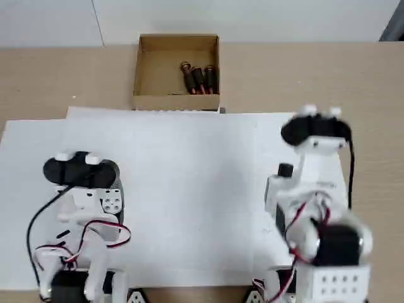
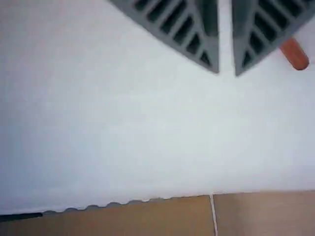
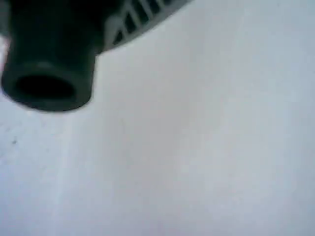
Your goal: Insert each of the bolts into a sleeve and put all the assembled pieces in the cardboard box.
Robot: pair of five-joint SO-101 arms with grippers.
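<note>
The cardboard box (image 1: 146, 69) stands at the far middle of the table and holds three assembled pieces (image 1: 197, 79) side by side. My right gripper (image 3: 101, 34) is shut on a black sleeve (image 3: 49, 73) whose open end faces the camera; from above, the sleeve (image 1: 285, 170) pokes out beside the right arm. My left gripper (image 2: 226, 73) hangs low over the paper, jaws closed to a narrow slit. An orange bolt (image 2: 294, 53) sticks out from behind one finger; it is not gripped. The left arm (image 1: 82, 173) is folded at the near left.
A large white paper sheet (image 1: 189, 189) covers the table between the arms and the box. The left wrist view shows its torn edge (image 2: 128, 201) and bare wooden table (image 2: 147, 219) beyond it. Red and black cables (image 1: 107, 237) hang by both arm bases.
</note>
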